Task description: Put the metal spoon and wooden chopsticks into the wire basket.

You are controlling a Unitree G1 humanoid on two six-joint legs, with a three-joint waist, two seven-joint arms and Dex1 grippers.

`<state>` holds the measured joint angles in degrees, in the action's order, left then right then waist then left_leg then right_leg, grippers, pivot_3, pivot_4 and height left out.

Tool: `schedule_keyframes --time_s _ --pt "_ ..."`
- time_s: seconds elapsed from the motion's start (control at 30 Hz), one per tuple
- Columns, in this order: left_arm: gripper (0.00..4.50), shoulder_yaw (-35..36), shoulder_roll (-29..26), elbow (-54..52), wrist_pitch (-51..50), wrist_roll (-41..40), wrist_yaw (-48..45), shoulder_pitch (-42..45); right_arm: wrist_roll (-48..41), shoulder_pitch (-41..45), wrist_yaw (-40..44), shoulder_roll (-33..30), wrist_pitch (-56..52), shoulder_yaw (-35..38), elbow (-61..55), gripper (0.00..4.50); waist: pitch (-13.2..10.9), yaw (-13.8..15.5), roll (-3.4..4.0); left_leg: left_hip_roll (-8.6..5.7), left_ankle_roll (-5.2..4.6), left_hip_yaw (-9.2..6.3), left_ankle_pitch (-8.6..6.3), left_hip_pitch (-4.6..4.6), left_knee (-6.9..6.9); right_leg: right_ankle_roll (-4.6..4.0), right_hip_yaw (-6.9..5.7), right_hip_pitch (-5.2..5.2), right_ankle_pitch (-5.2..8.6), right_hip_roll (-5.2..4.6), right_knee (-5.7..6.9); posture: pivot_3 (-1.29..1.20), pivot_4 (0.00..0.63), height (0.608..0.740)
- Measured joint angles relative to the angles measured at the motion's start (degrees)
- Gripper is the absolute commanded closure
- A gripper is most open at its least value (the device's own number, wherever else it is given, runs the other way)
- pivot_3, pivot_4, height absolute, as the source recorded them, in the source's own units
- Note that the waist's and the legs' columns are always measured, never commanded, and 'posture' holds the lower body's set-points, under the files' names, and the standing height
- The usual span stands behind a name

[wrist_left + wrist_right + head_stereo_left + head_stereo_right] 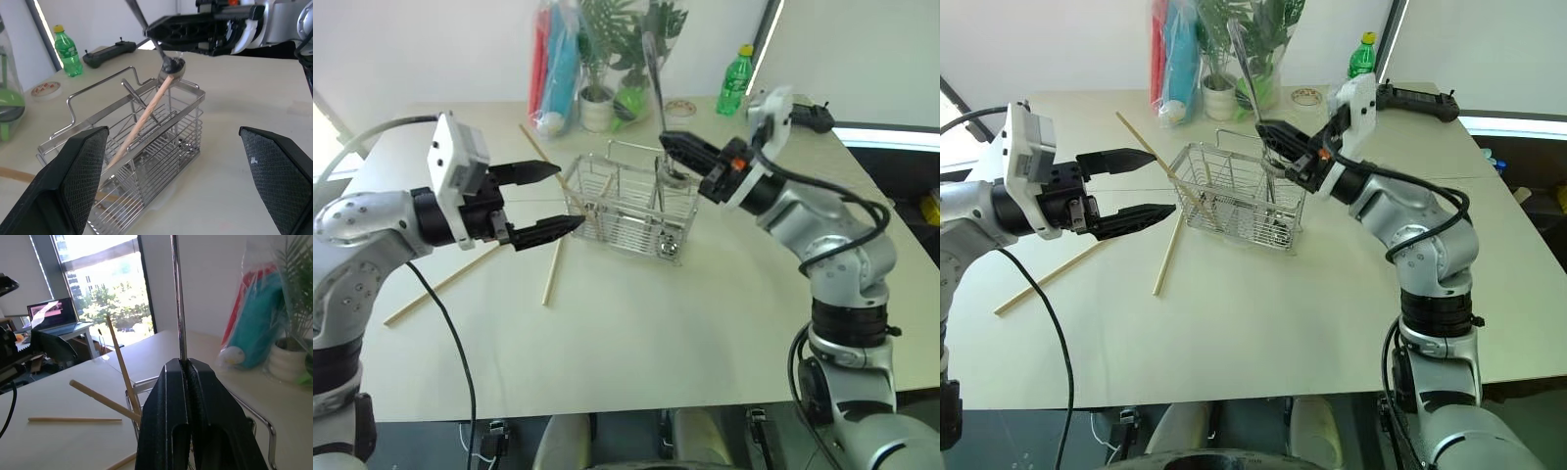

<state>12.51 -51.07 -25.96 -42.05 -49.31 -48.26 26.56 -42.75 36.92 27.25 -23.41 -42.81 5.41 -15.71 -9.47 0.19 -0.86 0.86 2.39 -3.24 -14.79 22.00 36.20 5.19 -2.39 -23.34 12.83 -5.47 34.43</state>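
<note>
The right gripper (pixel 671 143) is pinching the metal spoon (pixel 172 67) by its handle, bowl hanging just above the wire basket (pixel 628 204). Risk: the thin handle may be slipping or swinging, catching the basket's loop handle. The left gripper (pixel 553 199) is hovering spread wide beside the basket. Two of the wooden chopsticks (pixel 142 115) are leaning in the basket; others are lying on the pale counter (pixel 636 323) beside it. Beyond the basket, a potted plant (pixel 597 98) and green bottle (pixel 735 81) are standing by the wall.
</note>
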Motion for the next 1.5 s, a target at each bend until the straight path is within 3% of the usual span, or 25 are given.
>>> schedule_keyframes --time_s 0.03,0.27,0.47,0.53,0.7,0.77,0.87,0.97,1.17,1.3,1.5 --pt "0.00 0.00 0.00 -0.04 -0.05 -0.04 0.01 0.00 0.13 -0.53 -0.30 0.12 0.00 -0.01 -0.01 3.57 0.00 -0.02 0.00 0.00 0.00 0.00 0.00 -0.01 -0.02 0.00 0.00 0.00 0.00 0.00 0.01 0.00 0.150 0.703" --pt "0.00 -0.03 0.00 0.04 -0.20 -0.03 -0.07 0.33 2.24 -1.58 -2.09 0.64 0.55 -0.08 -0.06 0.04 0.00 -0.65 0.00 0.01 0.00 -0.02 0.00 -0.04 -0.01 -0.02 0.00 0.02 0.01 0.02 0.03 0.00 0.150 0.703" --pt "0.00 -0.34 0.01 1.32 -0.12 0.47 -0.52 1.53 3.74 -1.68 -2.02 -1.04 1.09 0.46 -0.05 0.04 0.00 -0.90 0.00 0.01 0.00 -0.02 0.00 -0.07 -0.05 0.00 0.00 0.02 0.01 0.03 0.03 0.00 0.150 0.703" --pt "0.00 -0.42 -0.01 2.06 0.07 1.12 -0.86 1.77 3.69 -1.15 -0.38 -4.63 1.00 1.36 -0.05 0.04 -0.03 -0.83 0.05 0.01 0.00 -0.02 0.00 -0.04 -0.04 -0.01 0.01 0.01 0.02 0.03 0.01 0.00 0.150 0.703" --pt "0.00 0.16 -3.25 5.80 0.81 3.26 -3.65 2.04 -2.35 -0.41 12.22 -21.37 -1.77 8.93 -3.79 0.04 -0.02 -0.51 0.01 0.01 -0.07 -0.03 -0.04 0.03 -0.10 0.02 -0.02 0.02 0.05 0.03 -0.15 0.00 0.150 0.703" --pt "0.00 0.98 -7.17 8.81 2.45 5.30 -6.69 0.92 -3.91 -7.91 21.52 -30.26 -1.70 12.40 -8.12 0.04 0.06 -0.48 -0.12 0.02 -0.27 -0.02 -0.16 -0.03 -0.14 0.17 -0.03 0.06 0.16 0.03 -0.16 0.00 0.150 0.703" --pt "0.00 2.16 -10.29 13.23 4.97 8.35 -10.60 -0.14 -4.88 -18.11 29.92 -34.40 -1.65 14.92 -11.29 0.04 0.03 -0.95 -0.09 0.04 -0.34 0.11 -0.20 -0.14 -0.15 0.17 0.03 0.12 0.18 0.01 -0.17 0.00 0.150 0.703" --pt "0.00 2.07 -13.60 20.90 8.66 12.69 -14.85 -1.06 -5.66 -27.00 32.26 -34.52 -1.73 17.53 -15.70 0.04 0.01 -0.98 -0.05 0.08 -0.33 0.21 -0.21 -0.31 -0.15 0.13 0.06 0.13 0.18 0.02 -0.11 0.00 0.150 0.703" --pt "0.00 -5.21 -13.46 37.52 18.67 22.97 -21.56 3.06 -5.26 -31.63 26.51 -29.85 -0.11 17.44 -21.33 0.04 0.00 -0.29 -0.10 0.11 -0.23 0.28 -0.18 -0.42 -0.04 0.18 0.05 0.15 0.23 -0.09 -0.25 0.00 0.150 0.703" --pt "0.00 -12.89 -10.18 52.01 25.49 31.04 -26.60 11.35 -4.80 -32.95 22.53 -27.70 0.30 16.83 -22.91 0.04 0.04 0.70 -0.17 0.08 -0.22 0.34 -0.16 -0.05 0.02 -0.10 0.06 0.02 0.03 -0.11 -0.24 0.00 0.150 0.703" --pt "0.00 -20.73 -2.16 74.48 34.44 42.05 -29.13 25.17 -4.90 -34.61 17.11 -24.93 0.74 16.90 -25.19 0.04 0.13 1.11 -0.32 0.02 -0.25 0.29 -0.15 0.25 0.03 0.16 0.02 -0.15 -0.08 -0.07 -0.20 0.00 0.150 0.703"
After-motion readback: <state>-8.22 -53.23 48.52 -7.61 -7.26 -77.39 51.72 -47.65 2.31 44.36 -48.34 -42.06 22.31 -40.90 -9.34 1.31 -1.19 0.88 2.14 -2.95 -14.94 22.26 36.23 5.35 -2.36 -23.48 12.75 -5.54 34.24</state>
